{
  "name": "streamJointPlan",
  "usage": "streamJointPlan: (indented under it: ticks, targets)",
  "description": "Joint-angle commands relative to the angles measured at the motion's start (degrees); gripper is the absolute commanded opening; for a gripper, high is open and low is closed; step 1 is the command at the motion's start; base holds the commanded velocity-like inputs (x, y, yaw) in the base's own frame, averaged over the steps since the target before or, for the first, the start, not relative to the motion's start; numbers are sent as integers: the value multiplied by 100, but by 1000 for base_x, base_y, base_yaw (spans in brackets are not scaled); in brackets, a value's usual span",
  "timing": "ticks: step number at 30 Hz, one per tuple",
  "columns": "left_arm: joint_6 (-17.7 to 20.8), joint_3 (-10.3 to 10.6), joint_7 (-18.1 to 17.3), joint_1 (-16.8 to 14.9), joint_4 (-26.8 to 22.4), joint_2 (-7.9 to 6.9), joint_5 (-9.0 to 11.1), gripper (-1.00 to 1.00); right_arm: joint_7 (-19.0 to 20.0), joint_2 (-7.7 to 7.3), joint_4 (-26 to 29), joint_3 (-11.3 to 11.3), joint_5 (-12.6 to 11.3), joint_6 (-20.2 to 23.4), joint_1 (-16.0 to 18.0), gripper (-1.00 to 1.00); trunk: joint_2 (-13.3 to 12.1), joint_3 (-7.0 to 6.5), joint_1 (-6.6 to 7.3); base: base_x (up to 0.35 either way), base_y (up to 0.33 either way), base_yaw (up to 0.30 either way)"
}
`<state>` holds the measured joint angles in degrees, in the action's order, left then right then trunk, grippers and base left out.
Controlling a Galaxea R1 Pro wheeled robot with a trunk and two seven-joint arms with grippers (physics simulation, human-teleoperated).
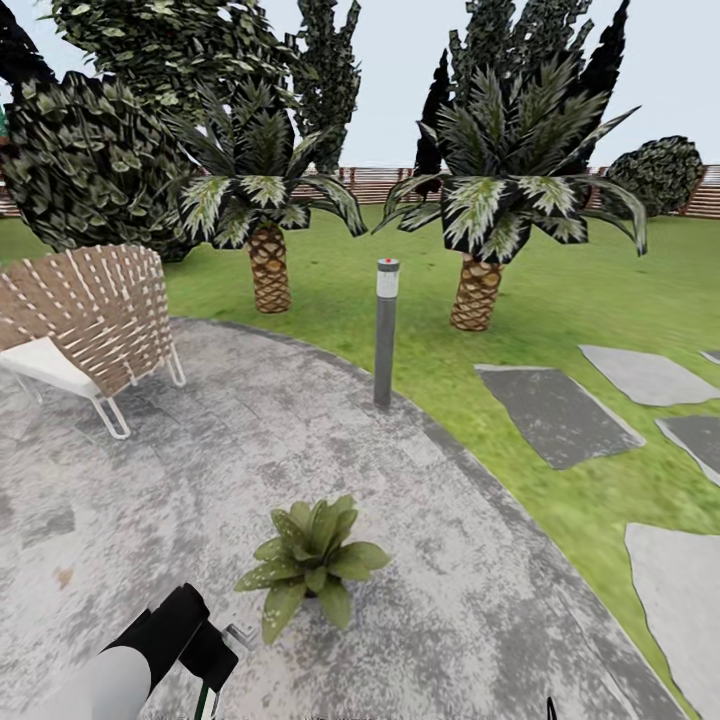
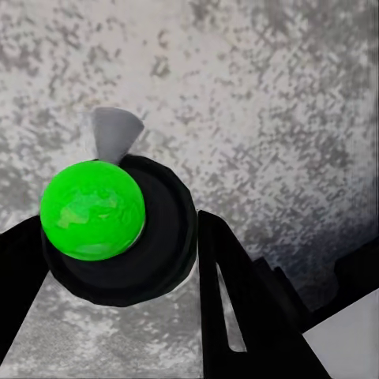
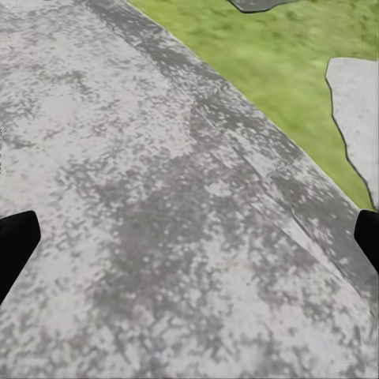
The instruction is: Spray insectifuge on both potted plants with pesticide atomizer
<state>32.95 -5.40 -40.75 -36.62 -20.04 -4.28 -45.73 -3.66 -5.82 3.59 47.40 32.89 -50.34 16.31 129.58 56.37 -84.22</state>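
The robot stood on the patio (image 1: 150,500), its left arm reaching in low with the left gripper (image 2: 134,284) clamped on the pesticide atomizer (image 2: 106,229). In the left wrist view the black fingers (image 2: 237,308) pressed against the bottle's dark body on either side, and I looked straight down on its bright green top, with the pale nozzle tip poking out beyond it over the mottled grey paving. In the head view only a sliver of the green bottle showed under that gripper (image 1: 212,672), just beside the nearer potted plant (image 1: 312,565), which sat well in from the patio's curved edge, on the paving between the robot and the grey bollard lamp (image 1: 386,330) at the patio's rim.

The right gripper (image 3: 189,237) hung with its two dark fingertips far apart and nothing between them, over bare paving near the lawn (image 1: 560,300).

To my eye the spraying of this first plant was the step in hand. The nozzle seemed to point roughly toward the rosette, though I could not tell its exact aim. Doing it well would mean turning the wrist so the tip faces the leaves squarely, keeping the grip firm so the bottle does not twist, and sweeping across the whole rosette rather than one side. I saw just one potted plant from there; the other would need seeking afterwards.
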Motion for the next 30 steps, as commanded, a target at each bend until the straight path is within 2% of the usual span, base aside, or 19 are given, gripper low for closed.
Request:
streamJointPlan:
  ticks: [1,6,15,22,27,30]
  targets:
    - [36,-49,-40,-3,-9,6,-42,-100,-38,0,-8,24,60,-14,3,100,2,5,2,-141,-220,260]
    - [41,-49,-39,-3,-9,6,-42,-100,-38,2,-8,24,60,-17,3,100,2,5,2,-164,-172,272]
    - [45,-58,-39,-3,-9,1,-42,-100,-38,2,-10,24,62,-14,3,100,2,5,2,83,-12,271]
    - [45,-61,-47,21,-7,-65,-36,-100,-18,79,-41,15,68,-4,3,100,2,6,2,3,0,31]
    - [28,-29,-41,31,-15,-3,-54,-100,-33,71,-25,35,56,-3,3,100,2,21,2,0,0,91]
    - [42,-4,-56,16,-24,129,-80,-100,-37,37,-9,33,59,1,3,100,2,24,2,0,0,25]
